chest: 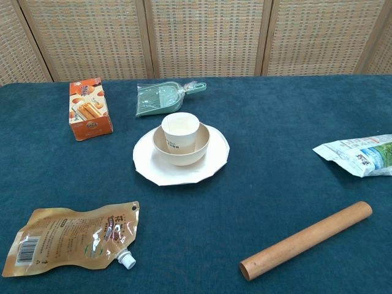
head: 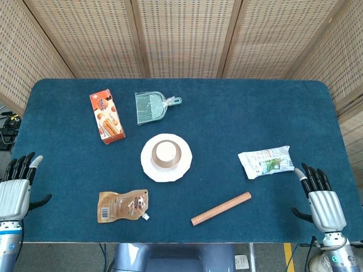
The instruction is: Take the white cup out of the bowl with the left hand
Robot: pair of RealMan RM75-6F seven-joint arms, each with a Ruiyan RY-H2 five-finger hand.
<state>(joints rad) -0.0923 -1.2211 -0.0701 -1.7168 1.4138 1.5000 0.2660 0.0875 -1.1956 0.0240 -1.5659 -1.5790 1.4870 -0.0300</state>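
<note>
A white cup [head: 165, 151] [chest: 180, 130] stands upright inside a beige bowl [head: 166, 164] [chest: 197, 149], which sits on a white plate [head: 150, 170] [chest: 147, 167] at the table's middle. My left hand [head: 16, 187] hovers at the table's near left edge, fingers apart and holding nothing, far from the cup. At the near right edge my right hand [head: 320, 195] is likewise spread and empty. Neither hand shows in the chest view.
An orange snack box [head: 106, 117] [chest: 89, 108] and a green dustpan [head: 152, 107] [chest: 164, 97] lie behind the plate. A tan spouted pouch [head: 122, 205] [chest: 73, 246] lies front left, a wooden rolling pin [head: 220, 208] [chest: 306, 240] front right, a white-green packet [head: 265, 161] [chest: 358, 154] at right.
</note>
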